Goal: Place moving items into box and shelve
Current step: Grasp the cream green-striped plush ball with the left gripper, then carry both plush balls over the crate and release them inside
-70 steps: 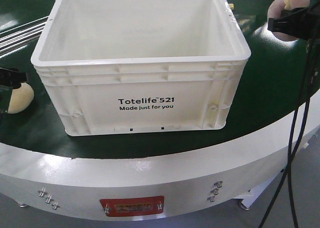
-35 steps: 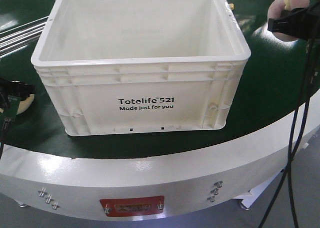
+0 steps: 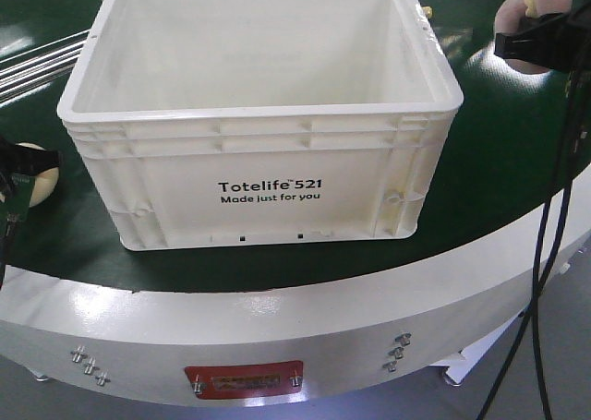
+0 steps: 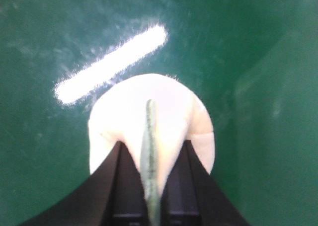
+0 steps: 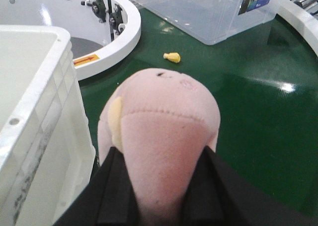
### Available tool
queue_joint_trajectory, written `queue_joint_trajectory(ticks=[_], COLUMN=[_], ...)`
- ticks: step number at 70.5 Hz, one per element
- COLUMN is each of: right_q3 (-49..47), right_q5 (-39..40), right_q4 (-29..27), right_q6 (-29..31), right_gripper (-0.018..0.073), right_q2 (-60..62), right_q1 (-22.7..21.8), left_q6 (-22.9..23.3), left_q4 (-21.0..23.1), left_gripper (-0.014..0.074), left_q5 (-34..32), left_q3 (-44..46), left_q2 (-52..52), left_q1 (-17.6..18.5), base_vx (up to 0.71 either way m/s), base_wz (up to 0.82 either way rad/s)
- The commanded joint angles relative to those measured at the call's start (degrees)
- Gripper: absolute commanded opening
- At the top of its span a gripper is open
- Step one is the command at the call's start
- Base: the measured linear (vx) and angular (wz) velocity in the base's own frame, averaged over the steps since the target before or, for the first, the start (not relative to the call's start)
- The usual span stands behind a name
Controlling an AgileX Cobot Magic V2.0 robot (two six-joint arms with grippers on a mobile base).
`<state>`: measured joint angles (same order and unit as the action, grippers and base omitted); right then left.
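Note:
The white box (image 3: 268, 194), printed "Totelife 521", stands open and empty on the green turntable; its wall (image 5: 35, 126) also shows in the right wrist view. My left gripper (image 3: 18, 169) is at the box's left side, shut on the cream-yellow moving item (image 3: 42, 187). In the left wrist view the black fingers (image 4: 124, 186) pinch that item (image 4: 124, 112) on both sides of its green stripe, above the green surface. My right gripper (image 3: 540, 46) hangs beyond the box's right rear corner, shut on the pinkish-brown moving item (image 3: 524, 14). That item (image 5: 164, 116) fills the right wrist view.
A clear plastic bin (image 5: 213, 12) and a small yellow piece (image 5: 171, 57) lie on the green surface behind the right gripper. A white curved guide (image 5: 114, 32) stands near the box's far side. Black cables (image 3: 545, 254) hang at the right of the white table rim (image 3: 277, 309).
My left gripper came down over the cream-yellow item and closed on it. The right gripper with the pinkish-brown item has stayed in place.

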<state>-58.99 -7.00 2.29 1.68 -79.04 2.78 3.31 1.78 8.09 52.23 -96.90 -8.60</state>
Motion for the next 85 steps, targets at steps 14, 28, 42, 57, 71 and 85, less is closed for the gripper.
queue_joint_trajectory(ticks=[14,28,42,57,71,85], right_q3=[-5.31,-8.64,-9.2,-9.2,-9.15,-9.15], right_q5=[6.12,6.12,8.4,10.06,9.94,10.0], right_q4=[0.17,0.07,0.29,0.29,0.29,0.29], right_q6=[0.45,0.45,0.95,1.94,1.94,1.94], right_gripper=[-0.0012,-0.0012,-0.0012,-0.0012,-0.0012,-0.0012], right_q2=[2.15,2.15,2.15,1.96,0.58,-1.68], right_q1=[-0.31,-0.31,2.77,11.09,18.09,22.29], left_q6=[0.47,0.38,0.38,3.4,7.92,7.97], left_q4=[4.68,4.62,1.24,-6.73,-7.23,-7.23], left_gripper=[-0.0027,-0.0027,-0.0027,-0.0026,-0.0026,-0.0026], left_q5=[-13.63,-21.92,-31.69,-35.72,-36.8,-36.68], left_q3=[1.39,1.39,1.56,1.56,1.56,1.56], left_q2=[13.1,20.01,23.71,23.42,20.48,17.06], left_q1=[0.44,0.44,4.59,14.36,21.61,26.69], base_vx=[0.0,0.0,0.0,0.0,0.0,0.0], base_wz=[0.0,0.0,0.0,0.0,0.0,0.0])
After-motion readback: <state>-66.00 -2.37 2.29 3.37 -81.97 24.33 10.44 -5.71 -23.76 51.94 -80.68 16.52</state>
